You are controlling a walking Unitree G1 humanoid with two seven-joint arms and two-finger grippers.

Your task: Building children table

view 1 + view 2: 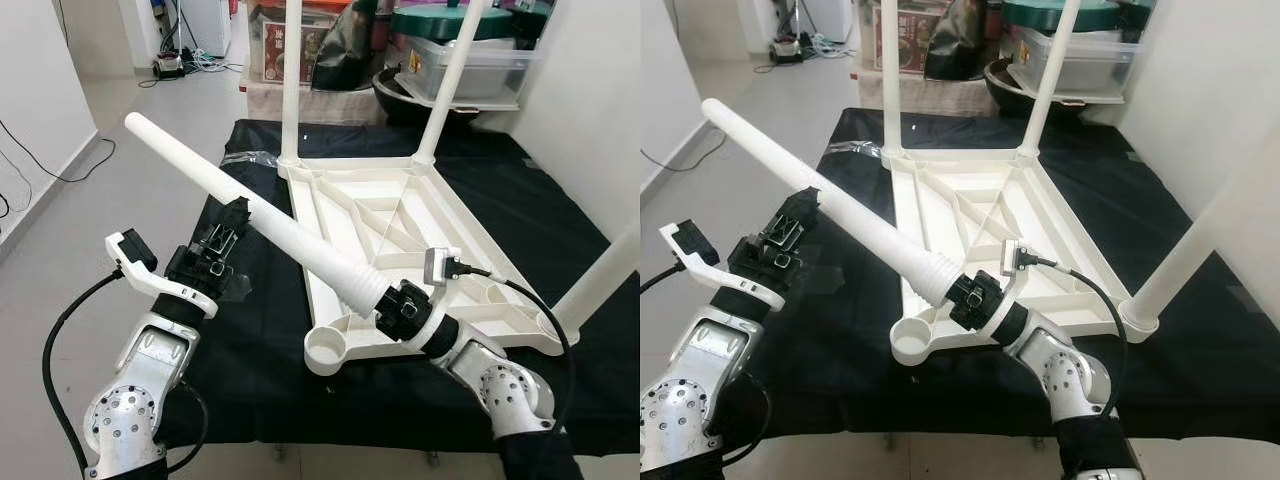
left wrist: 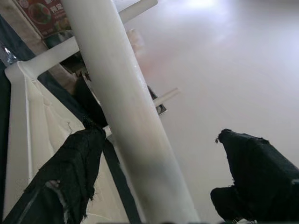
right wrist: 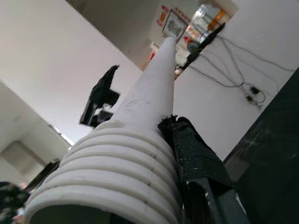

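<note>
Black mat [image 1: 250, 330], upturned white table [image 1: 400, 215], right tool [image 1: 392, 308] clamping loose leg [image 1: 250, 207], left tool [image 1: 232, 225] spread beside it

Table leg [image 1: 262, 219]: white plastic, smooth, a little glossy (ribbed at the thick end).
Tabletop [image 1: 400, 230]: white plastic, matt.
Cloth [image 1: 270, 330]: black fabric, matt.
Arms [image 1: 140, 385]: silver metal.

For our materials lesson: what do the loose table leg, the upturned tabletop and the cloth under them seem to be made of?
Table leg: likely moulded white plastic, smooth, slightly glossy, ridged threaded end. Tabletop: probably the same plastic, with moulded ribs underneath. Cloth: black matte fabric, apparently woven.
</note>
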